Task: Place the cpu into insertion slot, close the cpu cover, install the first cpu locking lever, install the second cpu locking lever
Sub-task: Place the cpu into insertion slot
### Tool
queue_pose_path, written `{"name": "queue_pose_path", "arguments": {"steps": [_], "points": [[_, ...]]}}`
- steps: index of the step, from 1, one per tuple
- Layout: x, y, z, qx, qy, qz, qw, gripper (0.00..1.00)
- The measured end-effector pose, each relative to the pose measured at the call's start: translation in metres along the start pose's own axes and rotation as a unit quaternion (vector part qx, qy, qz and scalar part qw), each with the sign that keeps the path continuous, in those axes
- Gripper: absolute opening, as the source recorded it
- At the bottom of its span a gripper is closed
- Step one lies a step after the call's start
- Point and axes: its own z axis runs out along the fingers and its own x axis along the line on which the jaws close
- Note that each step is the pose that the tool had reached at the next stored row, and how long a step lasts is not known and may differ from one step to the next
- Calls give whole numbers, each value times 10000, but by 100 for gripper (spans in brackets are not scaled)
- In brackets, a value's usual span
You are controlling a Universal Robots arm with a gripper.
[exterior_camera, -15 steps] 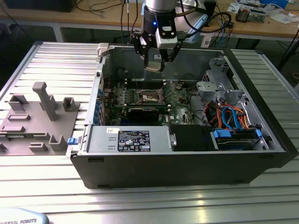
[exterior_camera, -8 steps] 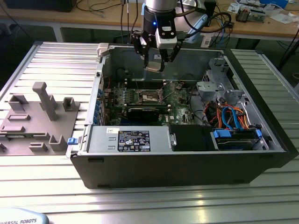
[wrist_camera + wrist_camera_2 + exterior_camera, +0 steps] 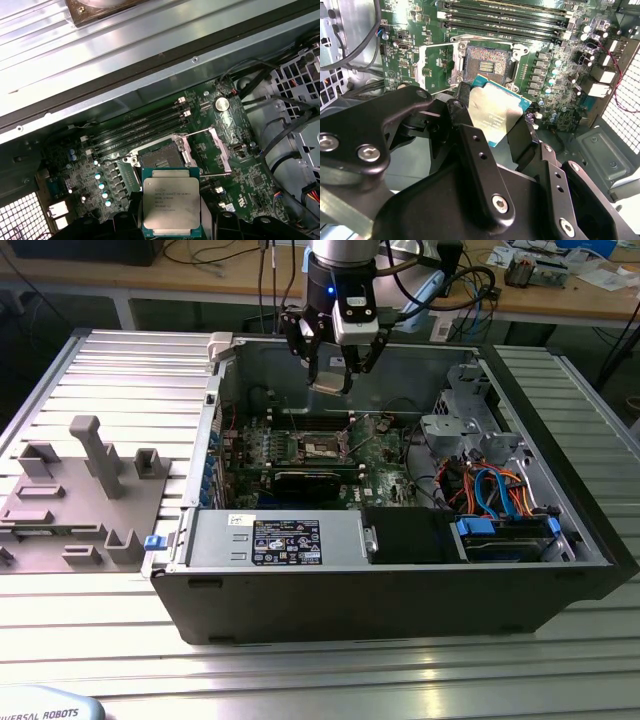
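I am watching the hand (image 3: 330, 380) hanging over the open computer case (image 3: 400, 580), and it is clenching the chip (image 3: 327, 386) by two opposite edges. In both wrist views the black fingers (image 3: 462, 100) are pressing against the chip's sides, and its silvery top is facing the first wrist camera.

The chip is hanging in the air, clear of the green circuit board (image 3: 100, 190) and not touching anything but the hand. In the exterior view it is sitting at about 12 o'clock from the socket (image 3: 322, 447), higher in the picture and apart from it.

The socket is lying bare, its dark square bed showing inside the metal rim. The cover frame (image 3: 216, 145) is standing swung open along one edge of the socket, toward 3 o'clock in the exterior view. Two thin wire levers (image 3: 197, 132) are sitting unhooked beside that frame.

The long black memory slots (image 3: 145, 127) are running just beside the socket, toward its 12 and 6 o'clock in the exterior view. A grey plastic tray (image 3: 80, 490) is resting on the ribbed metal desk (image 3: 300, 670), at 9 o'clock from the case.
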Motion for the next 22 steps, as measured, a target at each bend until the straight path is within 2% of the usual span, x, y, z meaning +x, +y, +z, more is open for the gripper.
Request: {"name": "queue_pose_path", "arguments": {"steps": [22], "points": [[0,0,1,1,-2,49,10000,54]]}}
